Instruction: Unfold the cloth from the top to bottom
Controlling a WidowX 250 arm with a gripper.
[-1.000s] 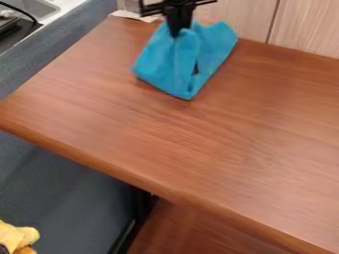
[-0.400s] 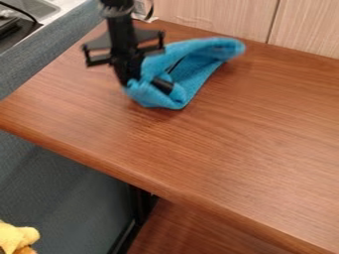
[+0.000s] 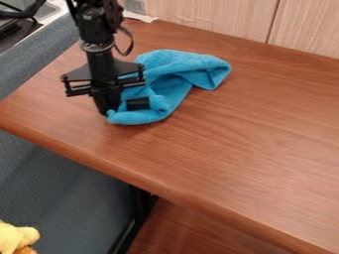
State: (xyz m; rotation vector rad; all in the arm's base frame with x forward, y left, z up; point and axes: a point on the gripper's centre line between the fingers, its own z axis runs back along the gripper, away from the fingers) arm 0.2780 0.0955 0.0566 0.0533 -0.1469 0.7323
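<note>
Wooden surface [image 3: 218, 154], pale panelled wall [image 3: 205, 19] behind it, grey partition [image 3: 41, 64] alongside; on it, gripper [image 3: 111, 111], fingers pinching the blue cloth's [image 3: 175, 67] near end.

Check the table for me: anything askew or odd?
The blue cloth lies bunched rather than flat, its near end at the tool. A black patch shows oddly among its folds; I cannot tell what it is.
</note>
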